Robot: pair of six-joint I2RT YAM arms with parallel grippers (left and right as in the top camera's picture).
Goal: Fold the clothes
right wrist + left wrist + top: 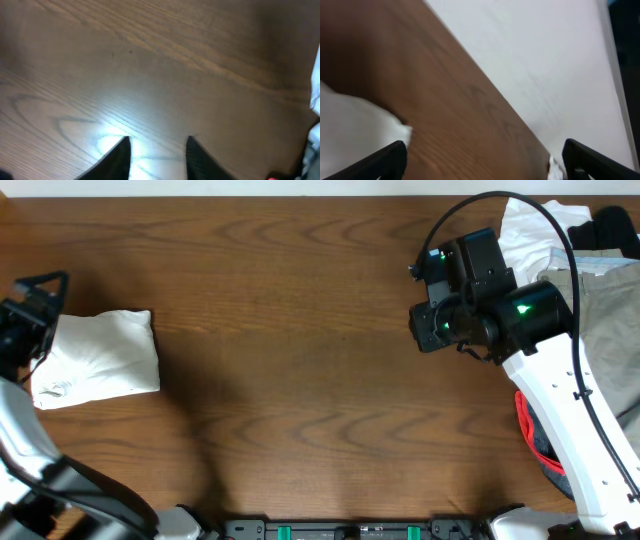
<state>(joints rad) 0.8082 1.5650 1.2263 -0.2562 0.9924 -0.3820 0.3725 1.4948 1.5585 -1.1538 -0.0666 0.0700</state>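
From above, 1 piece looks finished: a folded white garment [100, 356] lies as a neat square near the end of the table [300, 380]. The left gripper [38, 308] sits just beside it, on its outer edge; I cannot tell from here whether it touches the cloth. Well apart from the folded garment, at the opposite end of the table, lies the unfolded pile: a white piece [530, 230], a black piece [610, 225] and khaki trousers [600, 310]. The right gripper [418, 305] hangs between the folded garment and that pile, much nearer the pile, with its fingers towards the folded garment. A red and grey thing [535, 442] lies under the right arm; I cannot make out what it is.

In the left wrist view, the left gripper's jaws stand spread wide, released, with only bare wood between them. A corner of the folded garment shows just off to 1 side, outside the jaws.

In the right wrist view, the right gripper's 2 fingers [117, 160] stand partly apart over bare, brightly lit wood and grasp nothing. A sliver of white cloth at the frame's edge, on the side away from the folded garment, is probably the pile.

My reading is that the work is between pieces: 1 is folded and several are waiting. The next move calls for the right arm to turn away from the folded garment, take 1 piece off the pile and draw it onto the bare wood between. Both grippers can then spread it flat.
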